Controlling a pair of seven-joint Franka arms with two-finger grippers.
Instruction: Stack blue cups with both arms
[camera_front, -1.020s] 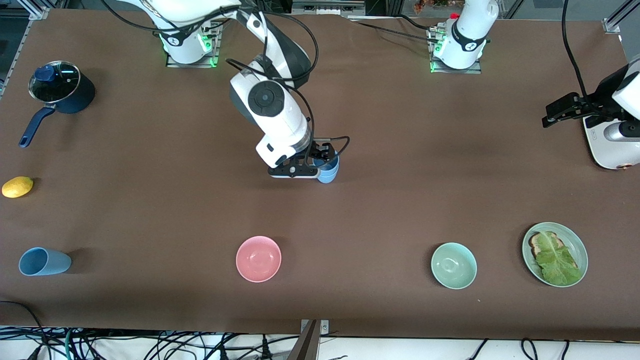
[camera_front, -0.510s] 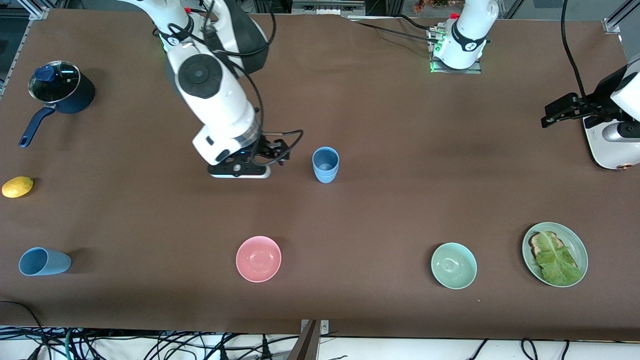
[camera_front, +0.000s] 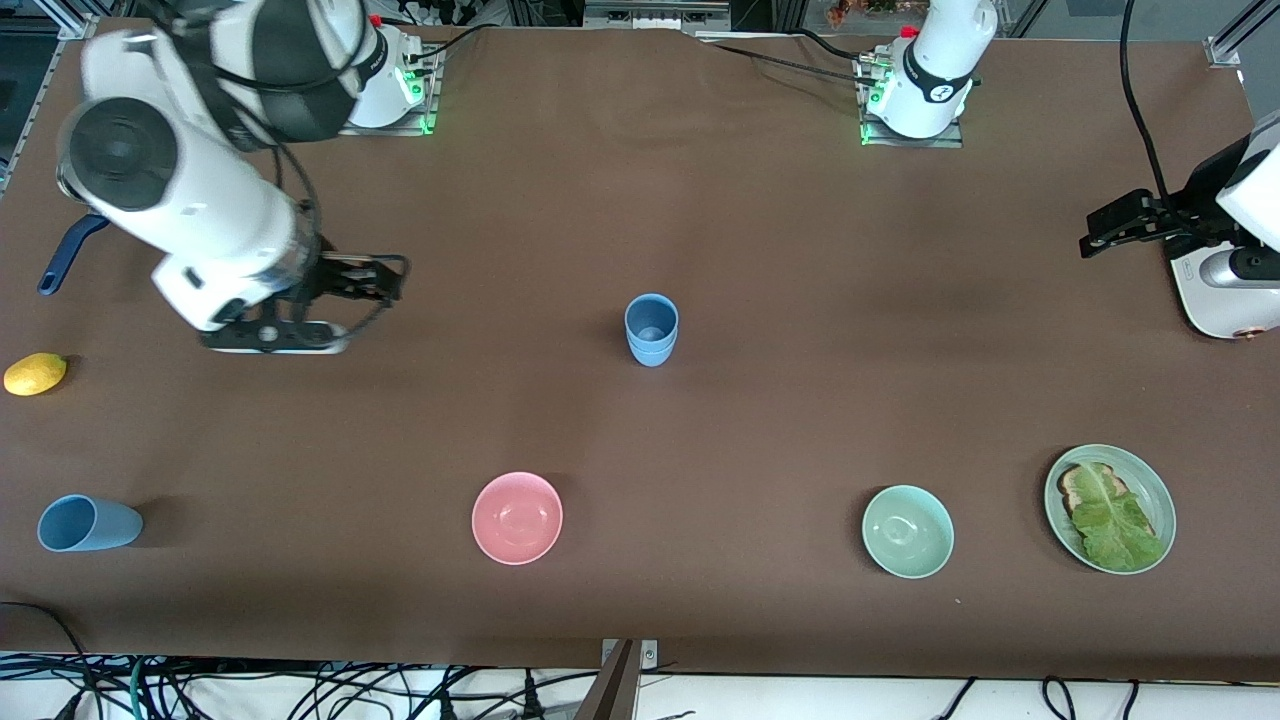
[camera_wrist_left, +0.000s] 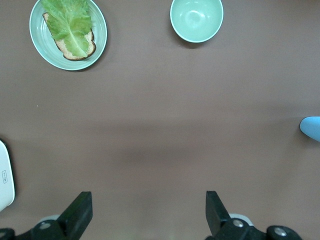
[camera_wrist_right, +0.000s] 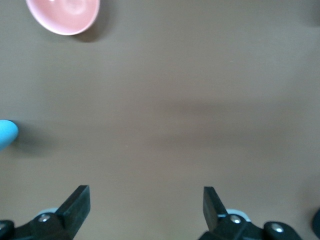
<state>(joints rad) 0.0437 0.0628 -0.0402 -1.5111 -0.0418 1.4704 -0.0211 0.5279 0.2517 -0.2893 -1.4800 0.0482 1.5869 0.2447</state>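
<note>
Blue on blue, the stacked cups (camera_front: 651, 329) stand alone mid-table, well apart from the right gripper (camera_front: 385, 282), which a second ago was open just above them and has since swung off, jaws wide and empty, toward its own end of the table. A third blue cup (camera_front: 87, 523) lies on its side nearer the camera than that gripper, probably next. The left gripper (camera_wrist_left: 148, 212) waits, open and empty, over bare table.
</note>
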